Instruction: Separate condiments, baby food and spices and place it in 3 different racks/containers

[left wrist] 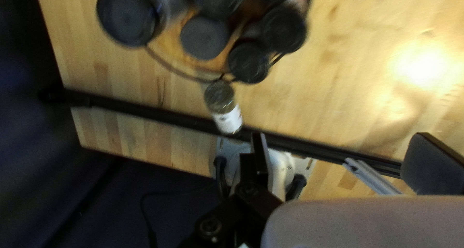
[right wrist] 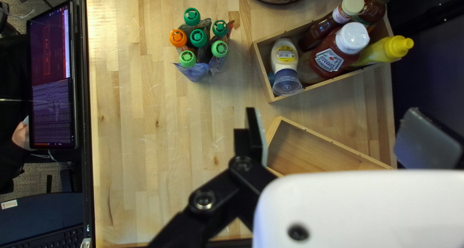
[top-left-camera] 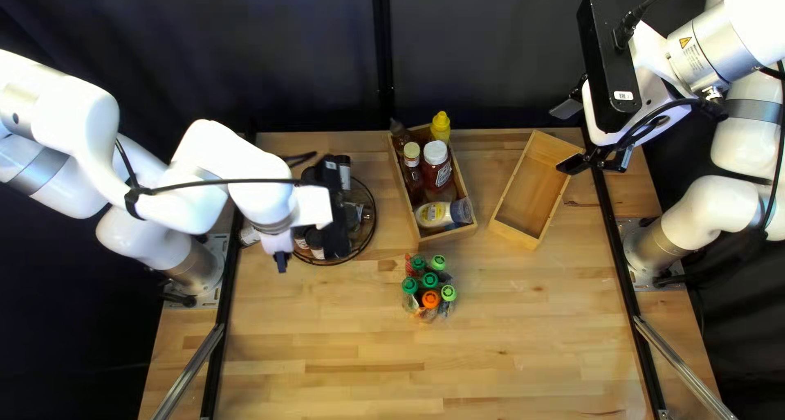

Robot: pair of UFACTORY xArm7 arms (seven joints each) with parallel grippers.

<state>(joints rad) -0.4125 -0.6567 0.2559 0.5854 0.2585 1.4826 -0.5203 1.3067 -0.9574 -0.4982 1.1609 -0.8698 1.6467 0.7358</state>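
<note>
The small spice jar (left wrist: 229, 120) is ahead of the left gripper (top-left-camera: 292, 210), off beside one finger rather than between the two, which stand spread with nothing pinched. Just past it, the round wire rack (top-left-camera: 374, 224) holds dark-lidded jars (left wrist: 204, 37). The right gripper (top-left-camera: 570, 134) is also spread, holding nothing; under and ahead of it lies a shallow wooden box (right wrist: 309, 149). Farther ahead, the condiment box (right wrist: 314, 87) carries a ketchup bottle (right wrist: 331, 57), yellow mustard bottle (right wrist: 382, 51), pale squeeze bottle (right wrist: 285, 59) and two dark sauce bottles. Beside that box, well apart from the right gripper, baby food pouches (right wrist: 195, 70) with green and orange caps cluster on the tabletop (right wrist: 154, 170). Beyond the tabletop's edge are a screen (right wrist: 53, 79) and a person's hand (right wrist: 20, 134).
</note>
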